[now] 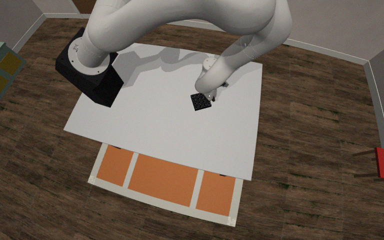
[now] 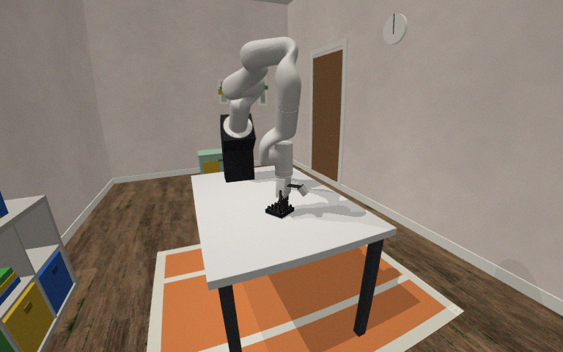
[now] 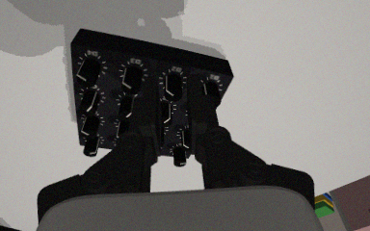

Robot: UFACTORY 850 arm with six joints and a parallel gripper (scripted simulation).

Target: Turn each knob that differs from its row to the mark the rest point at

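Note:
The black knob box (image 1: 203, 108) (image 2: 281, 215) (image 3: 154, 48) stands on the table. Its front side is at the top of the wrist view, with row D's names upside down. The lines of D4 (image 3: 90, 71), D3 (image 3: 132, 79) and D2 (image 3: 174, 87) bend toward the image's left; those of C4 (image 3: 89, 101), C3 (image 3: 125, 106) and C2 (image 3: 166, 113) lie on their right sides. My gripper (image 2: 282, 206) (image 3: 172, 92) is partly open, low over the box, with a finger on either side of C2; touch cannot be told. The fingers hide C1 and B2.
The white table (image 1: 158, 118) (image 2: 236, 248) bears the box well inside its edges. The arm's black base (image 1: 93, 82) (image 2: 238, 159) stands at the table's far end. Neighbouring knobs stand close around the fingers.

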